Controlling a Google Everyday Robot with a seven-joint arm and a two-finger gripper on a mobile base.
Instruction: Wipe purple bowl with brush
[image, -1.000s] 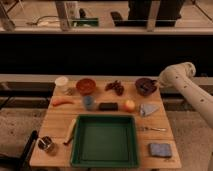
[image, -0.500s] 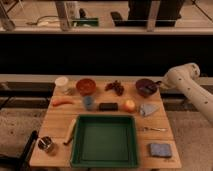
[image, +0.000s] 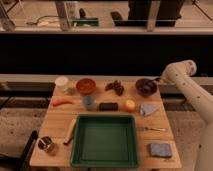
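Observation:
The purple bowl (image: 145, 87) is dark maroon and round and stands at the table's back right. My gripper (image: 155, 82) reaches in from the right on a white arm and sits at the bowl's right rim, just over its inside. I cannot tell whether it holds a brush. A banana with a dark end (image: 70, 131) lies against the left side of the green tray.
On the wooden table (image: 60, 120) are an orange-red bowl (image: 86, 86), white cup (image: 61, 82), grapes (image: 116, 87), carrot (image: 62, 102), blue cup (image: 89, 102), black block (image: 108, 106), orange fruit (image: 130, 105), blue cloth (image: 147, 109), green tray (image: 105, 159), utensil (image: 152, 129), blue sponge (image: 160, 149), metal cup (image: 46, 145).
The arm has shifted only slightly. The gripper stays at the purple bowl's right rim. Nothing on the table has moved.

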